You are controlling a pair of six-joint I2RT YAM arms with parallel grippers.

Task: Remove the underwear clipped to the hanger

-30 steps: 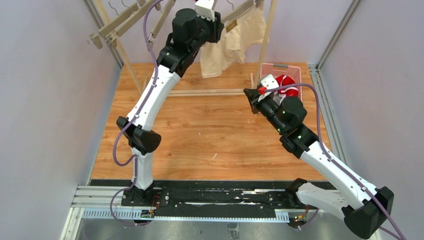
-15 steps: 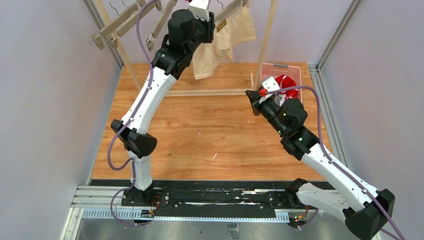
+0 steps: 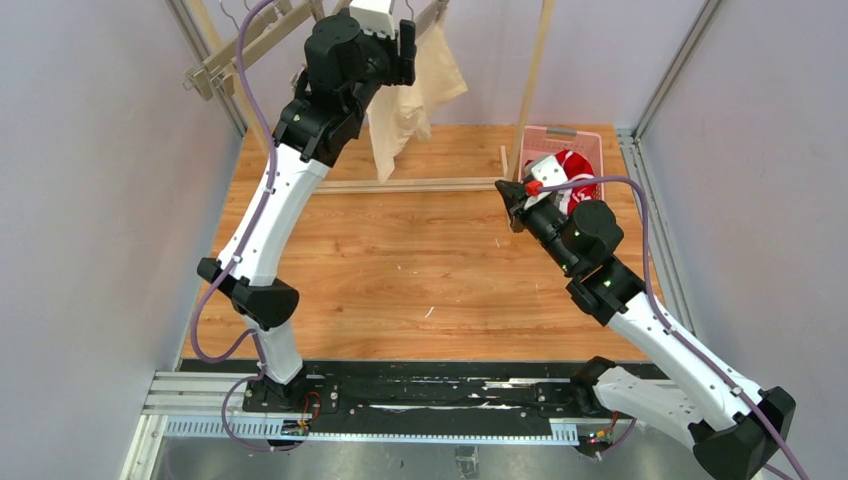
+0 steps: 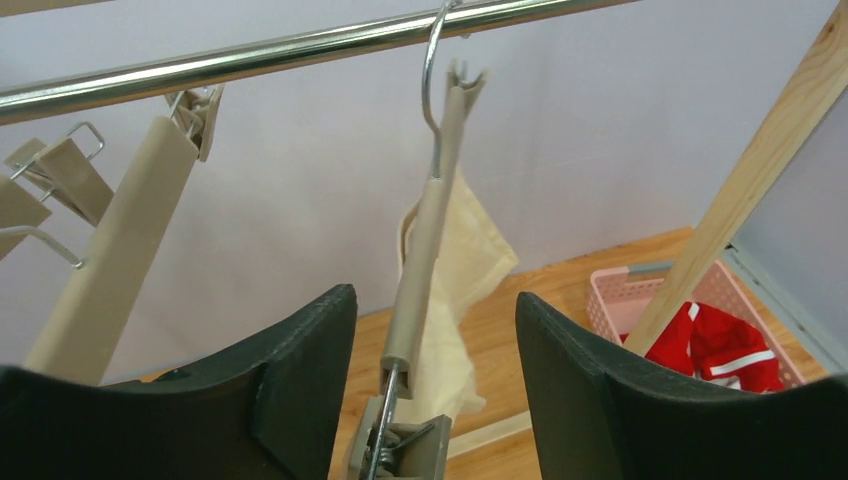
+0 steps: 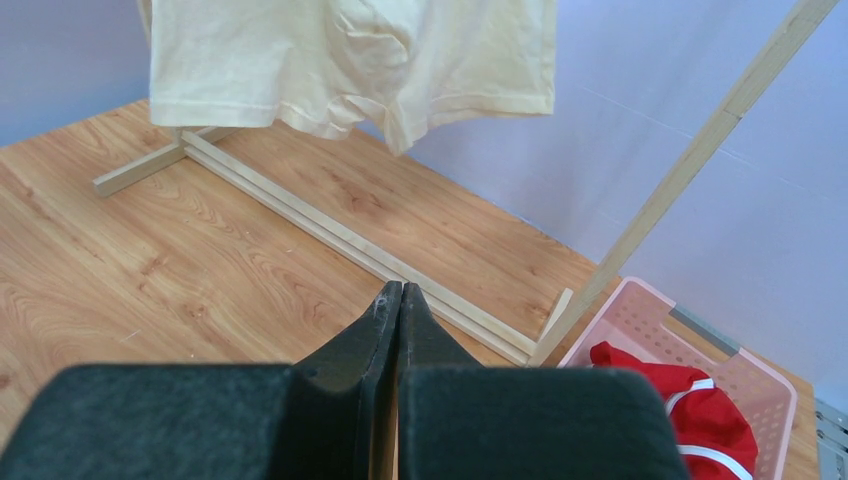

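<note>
Left gripper (image 4: 432,330) is up at the rack with its jaws spread wide. The hanger (image 4: 432,220) runs edge-on straight through the gap between the dark fingers (image 4: 290,390). Neither pad looks to press it, so that hand is released, straddling the bar and gripping nothing. The hanger's hook sits over the metal rail (image 4: 250,52), and the cream briefs (image 4: 465,265) hang from the bar's far end, drooping toward the table (image 3: 400,260). There's a clip (image 4: 400,450) at the bar's near end, right on the bottom edge of the wrist view, and I can't make out from here whether it bites any cloth. From above, the cream briefs dangle just right of the left wrist, over the back of the table. Empty hangers (image 4: 110,270) share the rail off to the left. Across to the right gripper (image 5: 397,300): fingers clenched flat together with nothing between them, hovering over the wood and nosing toward the rack, well apart from the cream briefs. The red briefs (image 3: 577,168), white trim showing, lie bunched in the pink basket (image 3: 590,135). That sits at the back right, just beside the foot of the wooden post (image 3: 535,70).
</note>
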